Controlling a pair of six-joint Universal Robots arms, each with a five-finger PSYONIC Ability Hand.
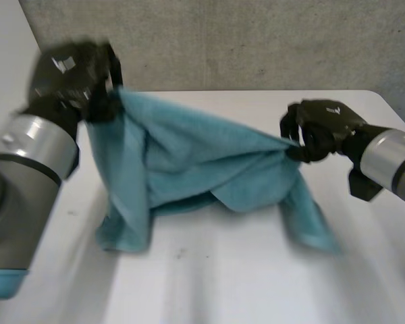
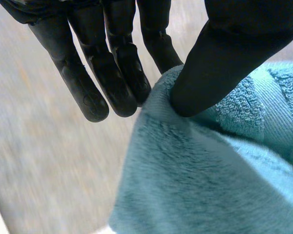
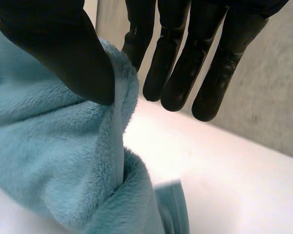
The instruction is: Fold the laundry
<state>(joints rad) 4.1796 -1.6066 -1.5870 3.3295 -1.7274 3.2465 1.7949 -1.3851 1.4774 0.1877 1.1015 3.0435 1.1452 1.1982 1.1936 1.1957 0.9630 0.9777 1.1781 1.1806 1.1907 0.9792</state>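
The towel [image 1: 202, 169] hangs stretched between both hands, lower folds trailing on the counter [image 1: 223, 283]. The left hand [image 1: 74, 77] and the right hand [image 1: 317, 131] each pinch an upper edge between thumb and straight fingers [image 2: 122, 83]. Both pinches look shallow, right at the hem, so pulling apart could slip one free.

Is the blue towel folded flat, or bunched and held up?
Bunched and held up: the towel hangs crumpled between the left hand and right hand, each pinching an end, lower edges on the table.

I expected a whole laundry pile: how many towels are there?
1. The teal towel hangs over the white table, one end pinched by the left hand, the other by the right hand.
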